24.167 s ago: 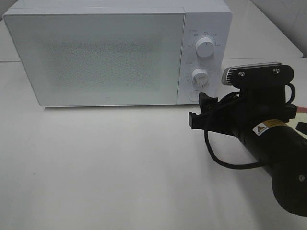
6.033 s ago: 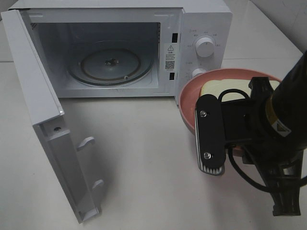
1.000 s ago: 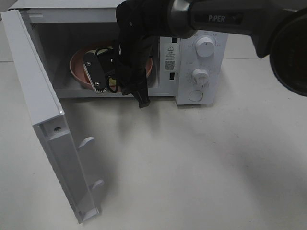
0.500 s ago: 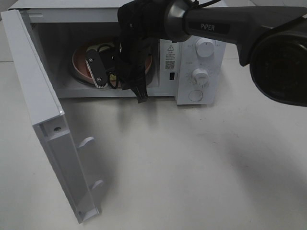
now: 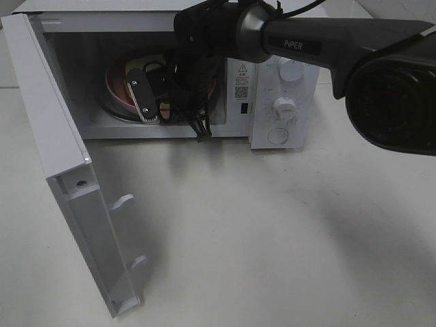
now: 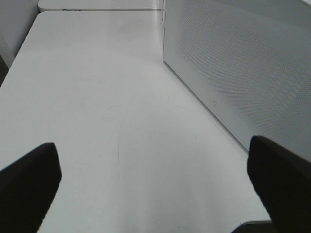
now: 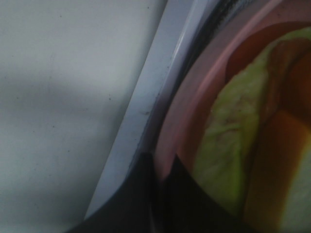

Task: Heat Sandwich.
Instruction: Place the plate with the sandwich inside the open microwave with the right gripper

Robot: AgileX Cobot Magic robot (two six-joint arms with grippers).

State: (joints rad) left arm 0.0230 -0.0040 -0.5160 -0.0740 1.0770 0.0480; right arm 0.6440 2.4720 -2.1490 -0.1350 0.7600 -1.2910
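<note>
1. Microwave [image 5: 289, 34]: white, upper part of the high view. Its cavity is open and lit dimly.
2. Door [image 5: 61, 170]: swung out toward the lower left of the high view, inner face with its two latch hooks showing. The left wrist view shows a speckled panel face of it.
3. Control panel: at the right end of the microwave, with an upper knob [image 5: 291, 68], a lower knob [image 5: 284, 107] and a round button [image 5: 276, 135] below them.
4. Plate [image 5: 116, 85]: round, pink, inside the cavity toward its left half. Much of it is hidden behind the arm in the high view.
5. Sandwich [image 7: 226, 145]: lies on the plate inside the microwave. The right wrist view shows its pale green-yellow filling and a tan edge. It cannot be made out in the high view.
6. Right arm [image 5: 327, 41]: black, comes in from the upper right of the high view and bends down into the cavity mouth. Its wrist camera [image 5: 143, 95] hangs in front of the plate.
7. Right gripper [image 7: 163, 177]: jaws closed on the plate rim, one dark jaw on each side of it.
8. Left gripper [image 6: 155, 189]: jaws spread wide, nothing between them, above bare table beside the door. Not seen in the high view.
9. Table [image 5: 272, 238]: white.
</note>
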